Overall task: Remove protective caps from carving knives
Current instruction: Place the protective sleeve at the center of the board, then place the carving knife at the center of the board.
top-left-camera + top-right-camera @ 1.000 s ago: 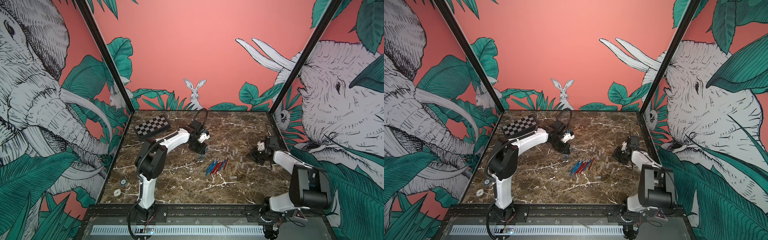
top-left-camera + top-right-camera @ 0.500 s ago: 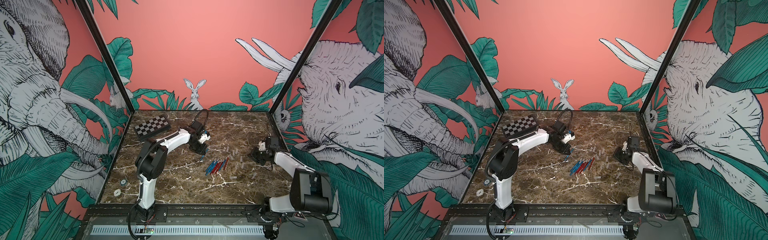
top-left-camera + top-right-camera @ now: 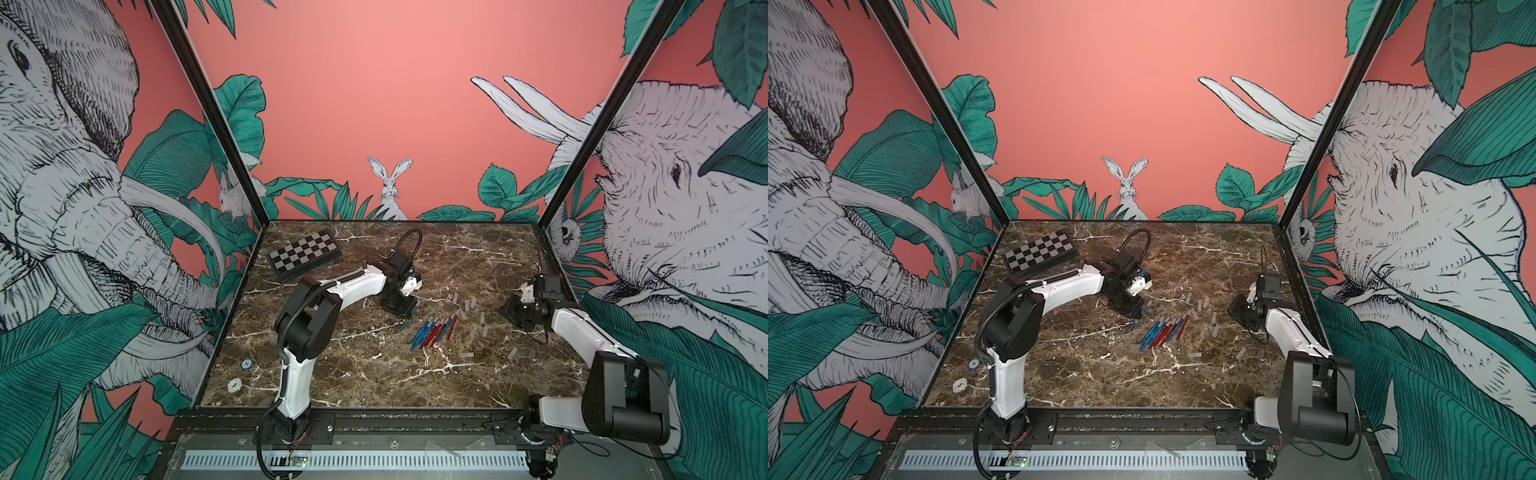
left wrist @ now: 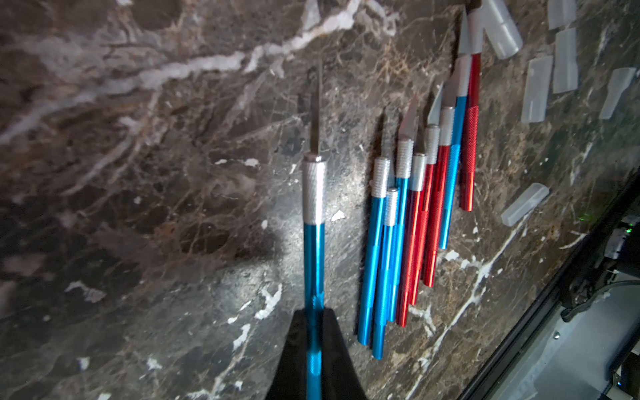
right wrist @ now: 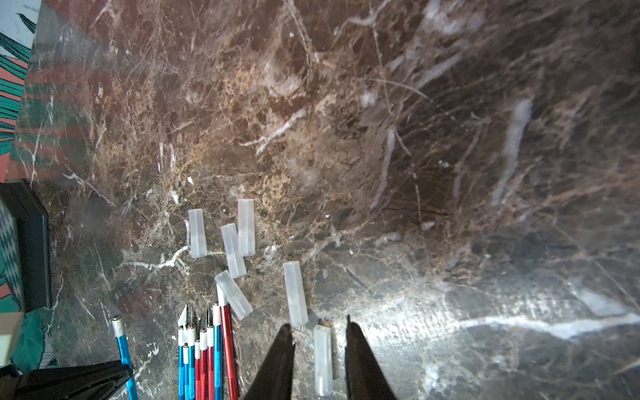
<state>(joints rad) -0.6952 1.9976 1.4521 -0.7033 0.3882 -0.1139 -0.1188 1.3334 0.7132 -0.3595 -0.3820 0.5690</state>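
My left gripper is shut on the handle of a blue carving knife, whose thin blade is bare; in both top views it pokes out below the gripper. Several more carving knives, blue and red with bare tips, lie side by side in a row on the marble. Right of them, loose clear protective caps are scattered. My right gripper is open low over the table, and one cap lies between its fingers, touching neither.
A checkered black-and-silver board lies at the back left. Two small round discs sit near the table's left edge. Two more caps lie nearer the front, right of the knife row. A black rail bounds the front.
The right gripper's jaws have spread a little wider around the cap on the table. The left arm still holds the blue knife but has moved it a little toward the front and right.
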